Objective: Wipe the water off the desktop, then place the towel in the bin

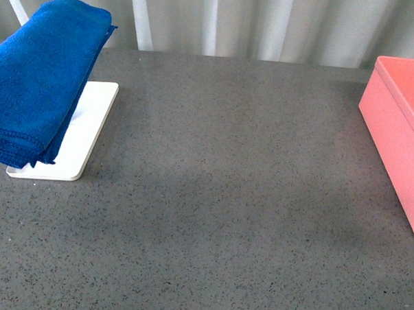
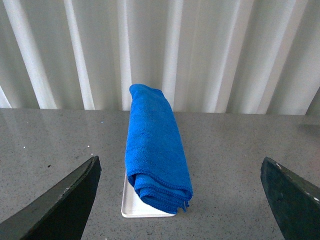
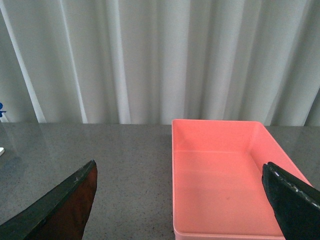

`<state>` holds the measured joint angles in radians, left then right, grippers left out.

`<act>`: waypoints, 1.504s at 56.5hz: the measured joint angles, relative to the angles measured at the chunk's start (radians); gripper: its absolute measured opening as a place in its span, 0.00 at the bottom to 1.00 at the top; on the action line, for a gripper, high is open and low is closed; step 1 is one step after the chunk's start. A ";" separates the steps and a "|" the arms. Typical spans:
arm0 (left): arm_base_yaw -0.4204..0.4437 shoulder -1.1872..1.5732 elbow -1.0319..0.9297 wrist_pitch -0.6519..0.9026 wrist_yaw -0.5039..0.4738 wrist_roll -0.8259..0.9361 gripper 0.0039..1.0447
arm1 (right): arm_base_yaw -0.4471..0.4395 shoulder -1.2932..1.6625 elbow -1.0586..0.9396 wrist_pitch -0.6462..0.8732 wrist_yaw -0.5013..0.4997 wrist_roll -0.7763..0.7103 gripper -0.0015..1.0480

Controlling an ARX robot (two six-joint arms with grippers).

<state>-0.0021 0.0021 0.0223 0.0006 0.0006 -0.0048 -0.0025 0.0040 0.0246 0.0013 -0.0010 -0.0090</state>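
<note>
The folded royal-blue towel (image 1: 38, 79) lies draped over a white tray (image 1: 84, 136) at the far left of the dark grey speckled desktop (image 1: 226, 197). The salmon-pink bin (image 1: 400, 129) stands at the right edge and looks empty. Neither gripper shows in the front view. In the left wrist view the left gripper (image 2: 182, 200) is open, its fingers wide apart, facing the towel (image 2: 157, 150) on the tray (image 2: 135, 207) from a short distance. In the right wrist view the right gripper (image 3: 182, 205) is open, facing the bin (image 3: 225, 175). I cannot make out water on the desktop.
White pleated curtains (image 1: 233, 22) hang behind the desktop's back edge. A faint darker patch (image 1: 212, 189) lies on the desktop's middle.
</note>
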 joint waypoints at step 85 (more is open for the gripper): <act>0.019 0.208 0.113 -0.247 -0.131 -0.402 0.94 | 0.000 0.000 0.000 0.000 0.000 0.000 0.93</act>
<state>0.0170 0.2096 0.1356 -0.2462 -0.1303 -0.4072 -0.0025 0.0044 0.0246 0.0013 -0.0010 -0.0090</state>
